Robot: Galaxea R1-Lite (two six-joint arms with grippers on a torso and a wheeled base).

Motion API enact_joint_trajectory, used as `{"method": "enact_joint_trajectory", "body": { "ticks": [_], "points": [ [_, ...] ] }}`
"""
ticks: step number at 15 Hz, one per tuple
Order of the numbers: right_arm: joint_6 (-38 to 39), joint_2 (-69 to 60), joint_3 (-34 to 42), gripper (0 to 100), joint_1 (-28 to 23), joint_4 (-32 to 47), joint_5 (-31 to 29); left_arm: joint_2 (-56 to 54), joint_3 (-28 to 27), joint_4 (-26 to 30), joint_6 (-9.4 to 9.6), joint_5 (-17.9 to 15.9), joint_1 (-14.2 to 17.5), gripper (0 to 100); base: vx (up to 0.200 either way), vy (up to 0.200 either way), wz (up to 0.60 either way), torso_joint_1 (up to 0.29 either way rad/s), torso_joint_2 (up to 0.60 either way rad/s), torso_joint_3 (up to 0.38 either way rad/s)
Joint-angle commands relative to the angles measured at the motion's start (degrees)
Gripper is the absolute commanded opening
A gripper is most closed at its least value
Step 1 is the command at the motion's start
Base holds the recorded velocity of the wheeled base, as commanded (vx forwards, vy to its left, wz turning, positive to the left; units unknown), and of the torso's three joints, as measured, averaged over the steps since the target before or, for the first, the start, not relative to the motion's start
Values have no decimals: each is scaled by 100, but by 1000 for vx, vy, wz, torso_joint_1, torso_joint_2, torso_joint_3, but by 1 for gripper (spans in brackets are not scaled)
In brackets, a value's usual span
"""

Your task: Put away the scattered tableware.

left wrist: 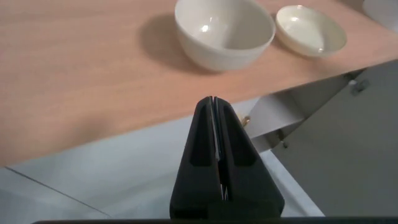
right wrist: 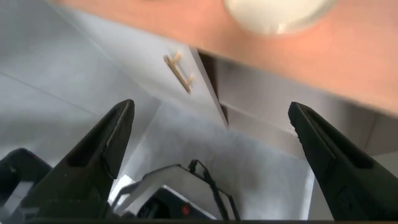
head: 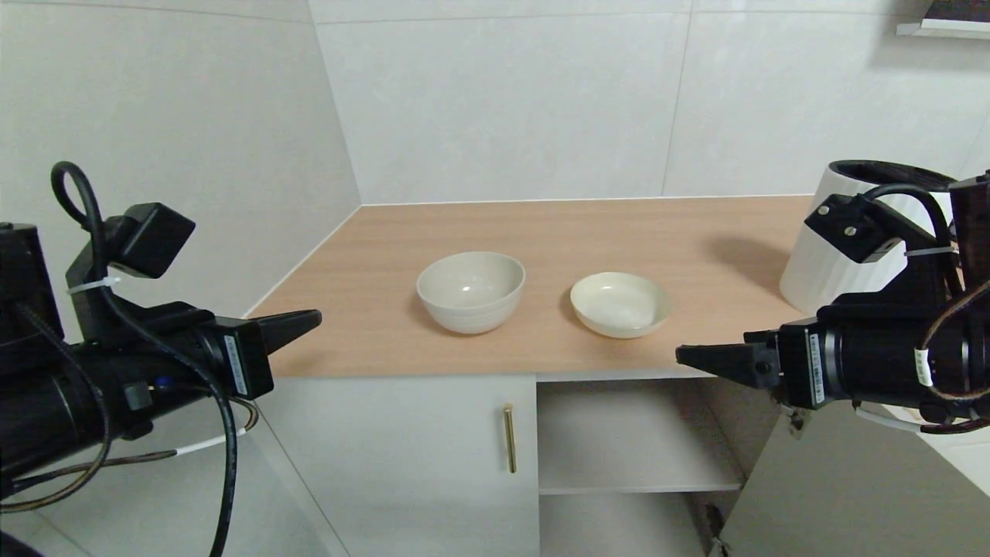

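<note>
The left tool (head: 308,318) hangs low at the 9 o'clock side of the head view, off the counter's (head: 541,232) near-left corner. Its fingers are pressed flat together and hold nothing. The right tool (head: 684,354) sits at the 3 o'clock side, across the counter's front edge. In its wrist view its fingers are spread wide with nothing between them.

Two pieces of tableware stand on the counter, close but not touching. The deep bowl (head: 471,291) lies at about 2 o'clock from the left tool. The shallow bowl (head: 619,303) lies at about 10 o'clock from the right tool, near the front edge. The open cupboard bay (head: 634,433) is at 6 o'clock beneath it.

The right tool is clearly nearer its bowl than the left is to the deep one, and it is already parted. Still, likely the deep bowl goes first. Being round, it offers no long axis, so a rim pinch from the near side seems the approach.
</note>
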Motion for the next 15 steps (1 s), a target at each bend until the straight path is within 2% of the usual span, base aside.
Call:
{"method": "enact_joint_trajectory", "body": {
  "ticks": [1, 3, 5, 6, 7, 8, 10, 14, 15],
  "points": [
    [-43, -3, -6, 100, -1, -69, 2, 142, -77, -27, -2, -3, -1, 0, 0, 0, 0, 198, -481, -300],
    [-184, 191, -58, 100, -220, -386, 19, 389, -244, -27, -2, -12, -1, 0, 0, 0, 0, 200, -503, -305],
    [-377, 753, -234, 100, -633, -1221, 204, 766, -648, -1, -28, -3, -1, 0, 0, 0, 0, 166, -412, -239],
    [-465, 1157, -551, 100, -827, -1590, 318, 986, -903, 8, -160, 6, -1, 0, 0, 0, 0, 76, -168, -105],
    [-456, 1500, -920, 100, -923, -1607, 309, 1171, -1176, 25, -248, 6, -9, 0, 0, 0, 0, 46, -85, -61],
    [-430, 1773, -1183, 100, -1003, -1581, 292, 1391, -1553, 210, -274, 41, -9, 0, 0, 0, 0, 0, 0, 0],
    [-166, 2045, -1482, 100, -1003, -1326, 72, 1733, -2371, 1212, -354, 137, -9, 0, 0, 0, 0, 0, 0, 0],
    [467, 2256, -2282, 100, -1064, 80, -227, 2700, -4155, 3356, -1443, 164, -133, 0, 0, 0, 0, 0, 0, 0],
    [476, 2318, -2344, 100, -1064, 300, -227, 2999, -4682, 3734, -1549, 199, -141, 0, 0, 0, 0, 0, 0, 0]
  ]
}}
